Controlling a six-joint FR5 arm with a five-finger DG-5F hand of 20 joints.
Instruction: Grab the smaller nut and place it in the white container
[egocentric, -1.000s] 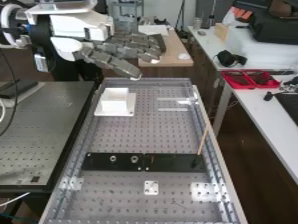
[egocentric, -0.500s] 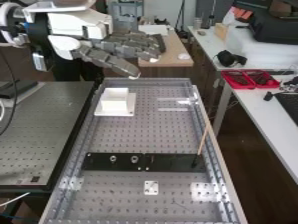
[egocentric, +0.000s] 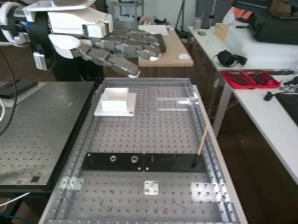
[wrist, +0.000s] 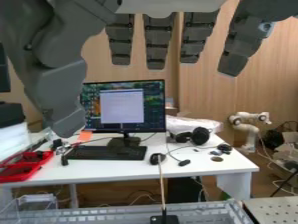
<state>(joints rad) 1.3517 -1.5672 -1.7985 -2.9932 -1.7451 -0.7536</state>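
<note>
Perforated metal worktop (egocentric: 141, 135)
A white container (egocentric: 114, 106) stands beyond a flat black bar (egocentric: 174, 162); a small white plate (egocentric: 151, 183) lies nearer.

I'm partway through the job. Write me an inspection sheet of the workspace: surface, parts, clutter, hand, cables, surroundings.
Surface: bench of perforated metal; a black bar lies flat across it.
Job's things: larger nut and smaller nut stand on the bar; white container at the bench's far end, contents cannot be told.
Clutter: a thin wooden stick stands at a tilt near the bar's right end.
Hand: the hand is above the bench's far end, fingers extended, empty.
Cables: black cable hanging at the left; nothing seen across the bar.
Surroundings: desk with monitor, keyboard and headphones.
</note>
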